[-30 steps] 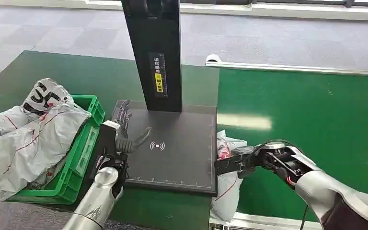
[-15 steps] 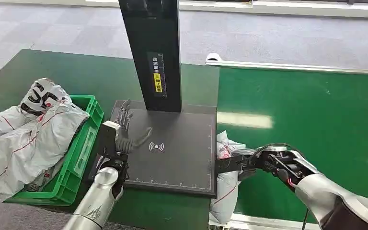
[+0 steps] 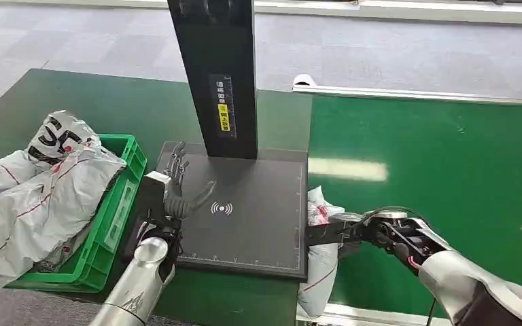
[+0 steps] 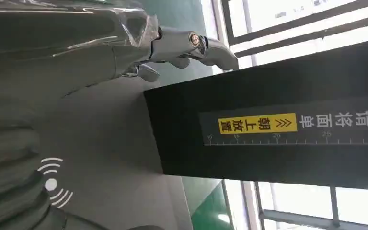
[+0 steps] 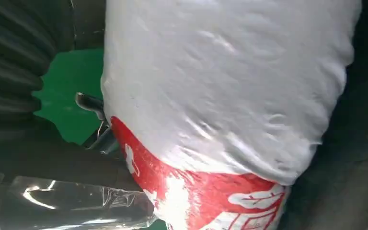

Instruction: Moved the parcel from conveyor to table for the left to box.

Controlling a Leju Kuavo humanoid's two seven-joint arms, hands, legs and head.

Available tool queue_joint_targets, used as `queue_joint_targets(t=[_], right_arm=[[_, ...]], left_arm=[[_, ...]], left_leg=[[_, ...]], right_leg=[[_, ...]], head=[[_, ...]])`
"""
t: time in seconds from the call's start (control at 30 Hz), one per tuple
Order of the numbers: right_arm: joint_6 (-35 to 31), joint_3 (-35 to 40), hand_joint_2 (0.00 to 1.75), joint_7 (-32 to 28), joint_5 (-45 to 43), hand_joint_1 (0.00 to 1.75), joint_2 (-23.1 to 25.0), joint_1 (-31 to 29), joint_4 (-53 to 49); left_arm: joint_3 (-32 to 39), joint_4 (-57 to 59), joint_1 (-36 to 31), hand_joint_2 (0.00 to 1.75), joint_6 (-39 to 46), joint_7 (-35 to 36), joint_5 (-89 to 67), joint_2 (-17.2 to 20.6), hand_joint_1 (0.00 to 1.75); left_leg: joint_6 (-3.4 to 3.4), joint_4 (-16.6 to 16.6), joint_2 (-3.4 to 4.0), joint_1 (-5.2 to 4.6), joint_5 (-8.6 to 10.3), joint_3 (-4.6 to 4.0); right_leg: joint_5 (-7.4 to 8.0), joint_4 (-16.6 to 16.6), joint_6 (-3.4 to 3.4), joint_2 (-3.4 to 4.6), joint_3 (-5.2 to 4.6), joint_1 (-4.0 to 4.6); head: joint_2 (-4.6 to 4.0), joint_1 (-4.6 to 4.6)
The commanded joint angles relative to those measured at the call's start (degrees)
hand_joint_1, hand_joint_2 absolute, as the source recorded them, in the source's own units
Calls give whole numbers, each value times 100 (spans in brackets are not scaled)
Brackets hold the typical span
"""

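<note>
While right hand [image 3: 351, 234] grips parcel [image 3: 319, 255], left hand [image 3: 177, 182] open over scanner plate [image 3: 251, 231]

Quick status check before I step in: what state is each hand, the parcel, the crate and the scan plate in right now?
Right hand: gripping the parcel by its side.
Parcel: white and red bag, at the conveyor's near edge beside the scan plate, not yet on it.
Left hand: open, fingers spread, over the scan plate's left edge, holding nothing.
Scan plate: bare, no parcel on it.
Green crate: heaped with bagged parcels.
</note>
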Motion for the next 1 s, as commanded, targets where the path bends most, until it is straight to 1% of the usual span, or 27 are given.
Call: queue_joint_targets(t=[0.03, 0.07, 0.1, 0.13, 0.17, 0.2, 0.23, 0.27, 0.3, 0.33, 0.37, 0.4, 0.43, 0.5, 0.57, 0.67, 0.77, 0.8, 0.83, 1.0], right_arm=[[-573, -797, 175, -271, -616, 175, 203, 505, -472], [-469, -1027, 175, -214, -796, 175, 110, 331, -699], [-1369, -2274, 175, -888, -1765, 175, -36, 136, -1325], [-1481, -3075, 175, -385, -2013, 175, -325, 28, -2356], [-1663, -3615, 175, -81, -1894, 175, -353, 50, -2817], [-1584, -4186, 175, 169, -1641, 175, -272, 169, -3179], [-1724, -4486, 175, 136, -1532, 175, -186, 281, -3329], [-1808, -4687, 175, 121, -1396, 175, -111, 372, -3437], [-1945, -5015, 175, 6, -1220, 175, 56, 538, -3633], [-1976, -5210, 175, -44, -1145, 175, 177, 632, -3758], [-2111, -5365, 175, -81, -1022, 175, 279, 706, -3884], [-2341, -5504, 175, -100, -862, 175, 373, 760, -4001], [-2487, -5643, 175, -85, -753, 175, 466, 806, -4109], [-2651, -5967, 175, -75, -595, 175, 641, 880, -4307], [-2856, -6089, 175, -129, -402, 175, 713, 891, -4401], [-2856, -6089, 175, -129, -402, 175, 713, 891, -4401], [-2856, -6089, 175, -129, -402, 175, 713, 891, -4401], [-2858, -6120, 175, -129, -399, 175, 713, 907, -4405], [-2858, -6120, 175, -129, -399, 175, 713, 907, -4405], [-2858, -6120, 175, -129, -399, 175, 713, 907, -4405]], left_arm=[[-94, -169, 201, 175, 49, 51, 101, 219, 0], [-86, -306, 292, 175, 53, 57, 114, 272, 0], [34, -574, 511, 175, 218, 8, 144, 334, 0], [113, -916, 753, 175, 199, 33, 147, 397, 0], [177, -1029, 849, 175, 178, 34, 146, 398, 0], [244, -1093, 912, 175, 158, 35, 137, 374, 0], [264, -1108, 926, 175, 174, 25, 125, 360, 0], [291, -1116, 939, 175, 196, 14, 120, 347, 0], [337, -1136, 960, 175, 224, -7, 113, 338, 0], [362, -1150, 979, 175, 223, -15, 111, 337, 0], [389, -1175, 1005, 175, 226, -25, 108, 337, 0], [415, -1206, 1034, 175, 219, -28, 105, 339, 0], [443, -1242, 1073, 175, 210, -31, 103, 337, 0], [488, -1281, 1106, 175, 179, -42, 69, 308, 0], [488, -1279, 1105, 175, 167, -42, 34, 290, 0], [488, -1279, 1105, 175, 167, -42, 34, 290, 0], [488, -1279, 1105, 175, 167, -42, 34, 290, 0], [484, -1270, 1094, 175, 165, -41, 28, 285, 0], [484, -1270, 1094, 175, 165, -41, 28, 285, 0], [484, -1270, 1094, 175, 165, -41, 28, 285, 0]], left_leg=[[5, -18, -1, 2, 8, 8], [4, -10, 8, 2, 2, 3], [7, -13, 11, -5, 9, -10], [6, -9, 17, -2, 6, -13], [6, 1, 50, -11, -2, -29], [8, 5, 76, -17, -3, -47], [5, 5, 88, -13, -4, -53], [4, 7, 84, -12, -2, -72], [7, 16, 98, -22, -5, -88], [-2, 13, 100, -17, 6, -123], [-9, 2, 85, -18, 27, -156], [-4, 3, 91, -17, 30, -162], [4, -2, 55, -10, 49, -171], [9, -4, 2, -6, 61, -162], [8, -8, -43, -7, 75, -177], [3, -8, -62, -8, 80, -191], [6, -9, -66, -13, 80, -185], [-4, -5, -68, -12, 83, -200], [2, -5, -71, -18, 81, -190], [-5, 13, -74, -16, 82, -207]], right_leg=[[7, -18, -3, -4, 7, 3], [4, -8, -4, 2, 1, 3], [9, -6, -3, 6, -15, -4], [9, -3, -3, 12, -17, -2], [7, 17, -3, 43, -40, -12], [13, 28, -2, 67, -63, -18], [17, 29, -9, 75, -70, -13], [24, 33, -13, 75, -83, -11], [22, 54, -14, 88, -114, -21], [33, 56, -32, 97, -157, -17], [49, 49, -34, 80, -182, -17], [49, 53, -39, 83, -196, -17], [51, 42, -40, 48, -205, -12], [43, 37, -38, 10, -190, -9], [43, 36, -34, -31, -193, -10], [40, 36, -27, -55, -192, -7], [40, 32, -22, -62, -178, -11], [42, 33, -28, -67, -191, -10], [41, 31, -24, -70, -180, -16], [44, 35, -26, -78, -190, -16]], head=[[-2, 2], [-2, 2], [-2, 4], [0, 4], [-2, 2], [-2, 4], [0, 4], [-2, 4], [0, 4], [0, 4], [0, -2], [0, -2], [0, -5], [-2, -5], [-2, -5], [0, 0], [0, -2], [-2, 0], [0, 0], [0, 0]])
